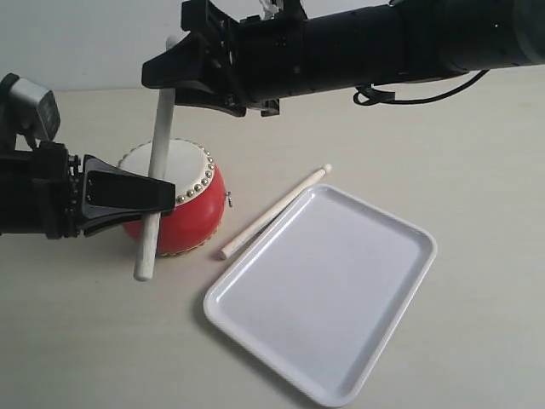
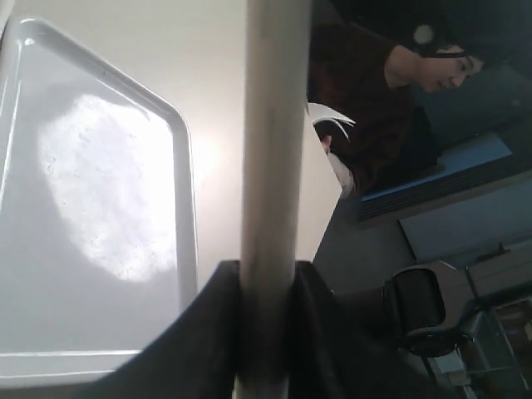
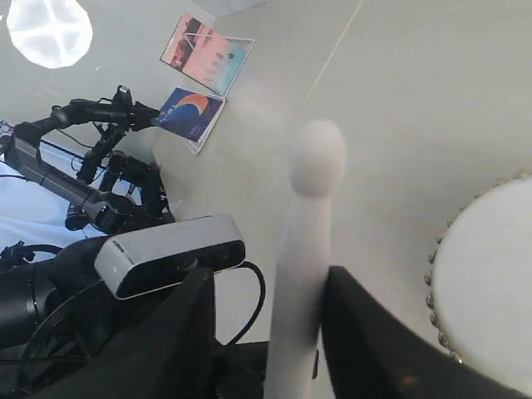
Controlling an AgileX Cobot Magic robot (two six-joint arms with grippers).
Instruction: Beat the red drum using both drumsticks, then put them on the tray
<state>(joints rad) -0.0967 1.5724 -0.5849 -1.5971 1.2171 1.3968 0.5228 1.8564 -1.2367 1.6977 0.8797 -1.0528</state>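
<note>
The red drum point(image 1: 194, 215) stands on the table at the left; its cream skin point(image 3: 490, 278) also shows in the right wrist view. One drumstick point(image 1: 159, 153) stands nearly upright in front of the drum. My left gripper point(image 1: 162, 198) point(image 2: 268, 274) is shut on its lower part. My right gripper point(image 1: 166, 70) point(image 3: 268, 278) is open around the upper part, near the bead tip point(image 3: 317, 158); one finger touches the stick, and a gap shows on the other side. The second drumstick point(image 1: 277, 211) lies on the table along the far-left rim of the white tray point(image 1: 426, 243) point(image 2: 91, 208).
The right arm's black body point(image 1: 383, 43) reaches across the top of the exterior view, with a cable point(image 1: 417, 95) hanging below it. Beyond the table edge, a person point(image 2: 391, 75) and a chair point(image 2: 420, 303) appear. Two printed sheets point(image 3: 204, 79) lie in the background.
</note>
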